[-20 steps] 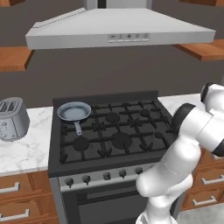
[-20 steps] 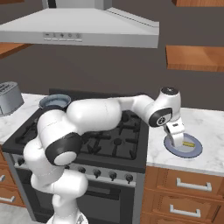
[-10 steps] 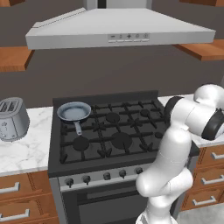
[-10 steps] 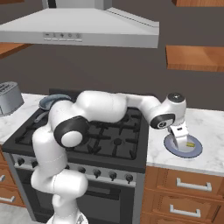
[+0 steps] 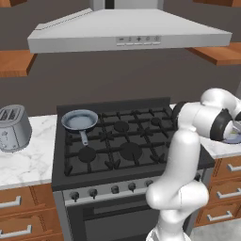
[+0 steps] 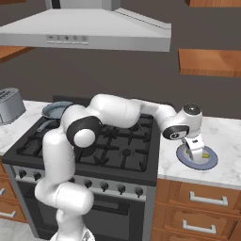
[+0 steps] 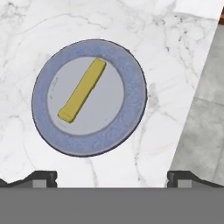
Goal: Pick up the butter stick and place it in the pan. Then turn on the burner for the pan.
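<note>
The arm has swung further right and come in over the plate [image 6: 212, 160], and now the gripper [image 6: 196, 151] hangs above it on the marble counter [image 6: 226, 141] right of the stove [image 5: 117, 141]. Far left sits the toaster [image 5: 13, 128], then the pan [image 5: 80, 120] on the stove's back-left burner, nothing in it yet. Over on the right, the butter [image 7: 82, 90] lies flat in the middle of the plate, and it's untouched. Fingers [image 7: 41, 177] stand wide apart, nothing between them. Here's the key: in the hand view the butter sits ahead of the fingertips, a little left of centre, its long axis running diagonally from lower left to upper right. My read: the wrist needs a twist so the jaws close across the narrow width, then straight down.
</note>
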{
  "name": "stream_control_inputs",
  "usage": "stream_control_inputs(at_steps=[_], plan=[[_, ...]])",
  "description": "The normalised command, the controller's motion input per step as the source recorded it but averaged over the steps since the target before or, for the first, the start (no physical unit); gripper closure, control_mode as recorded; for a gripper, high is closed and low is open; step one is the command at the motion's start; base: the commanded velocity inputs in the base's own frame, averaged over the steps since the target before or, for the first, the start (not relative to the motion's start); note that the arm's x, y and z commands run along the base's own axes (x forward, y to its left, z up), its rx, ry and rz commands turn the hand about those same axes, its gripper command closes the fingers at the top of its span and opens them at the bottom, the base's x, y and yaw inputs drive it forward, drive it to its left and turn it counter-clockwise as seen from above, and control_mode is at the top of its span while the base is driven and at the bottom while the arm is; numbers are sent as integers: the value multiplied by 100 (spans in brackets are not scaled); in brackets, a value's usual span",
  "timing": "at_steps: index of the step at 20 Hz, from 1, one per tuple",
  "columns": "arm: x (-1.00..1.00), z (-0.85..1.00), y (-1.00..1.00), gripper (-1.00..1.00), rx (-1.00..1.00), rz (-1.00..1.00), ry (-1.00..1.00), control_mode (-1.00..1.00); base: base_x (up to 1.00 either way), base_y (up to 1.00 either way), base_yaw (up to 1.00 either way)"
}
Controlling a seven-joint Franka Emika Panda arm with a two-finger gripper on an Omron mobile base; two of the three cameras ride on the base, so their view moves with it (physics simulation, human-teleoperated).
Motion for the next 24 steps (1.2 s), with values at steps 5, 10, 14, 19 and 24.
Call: stream_control_inputs(at_steps=[5,10,14,19,24], plan=[[38,-8,-3,-100,-3,0,4,-100,0,0,0],[19,-18,-8,-100,0,0,3,-100,0,0,0],[5,-25,-8,-100,0,0,1,-100,0,0,0],[3,-22,-8,-100,0,0,0,-100,0,0,0],[14,-14,-9,-100,0,0,0,-100,0,0,0]])
